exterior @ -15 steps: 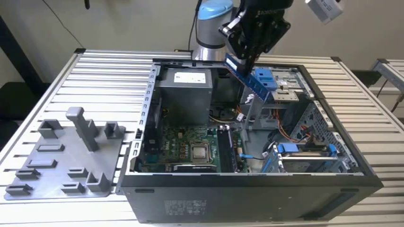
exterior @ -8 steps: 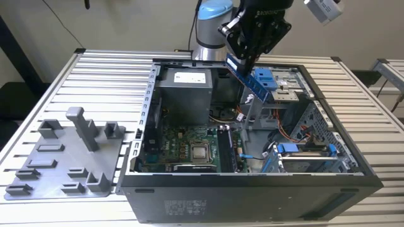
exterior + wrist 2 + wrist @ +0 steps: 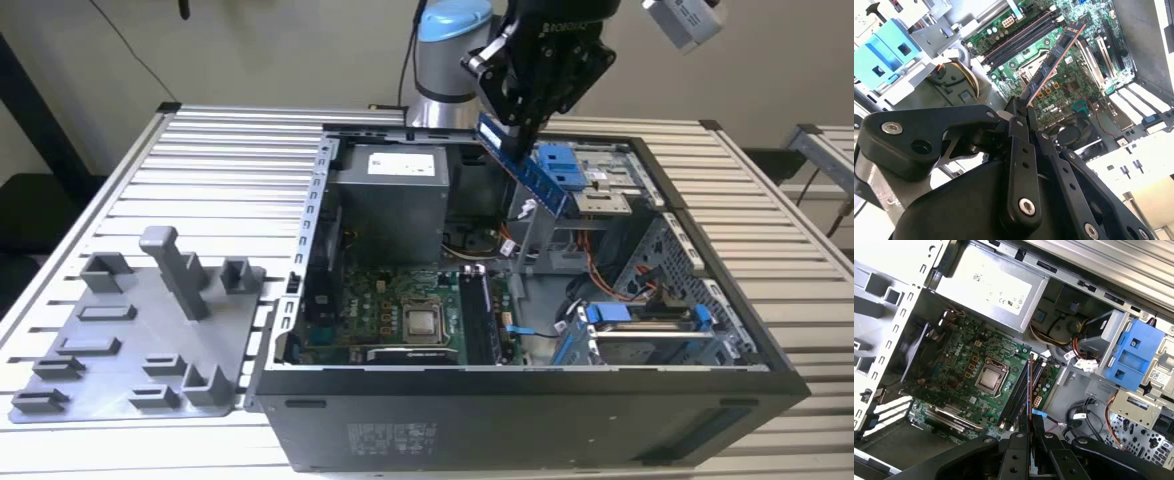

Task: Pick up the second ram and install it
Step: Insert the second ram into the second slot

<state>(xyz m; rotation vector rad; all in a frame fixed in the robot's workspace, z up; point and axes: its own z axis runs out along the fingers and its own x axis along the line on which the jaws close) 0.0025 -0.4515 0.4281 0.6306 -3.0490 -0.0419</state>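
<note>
My gripper [image 3: 513, 127] hangs above the open computer case [image 3: 534, 410], shut on the second ram [image 3: 537, 170]. The ram is a thin dark strip slanting down from the fingers towards the case's inside. In the second wrist view the ram [image 3: 1056, 57] reaches out from the gripper [image 3: 1022, 107] over the green motherboard [image 3: 1074, 85]. In the first wrist view the ram [image 3: 1030, 387] shows edge-on, rising from the gripper [image 3: 1030, 429] and lined up roughly along the long black memory slots [image 3: 1015, 397]. The strip is in the air, well above the slots [image 3: 475, 315].
A silver CPU [image 3: 424, 322] sits on the board beside the slots. The power supply [image 3: 387, 195] fills the case's far corner. Blue drive brackets [image 3: 638, 314] and loose cables lie at the exterior view's right. A grey parts fixture [image 3: 134, 330] rests on the slatted table [image 3: 227, 160].
</note>
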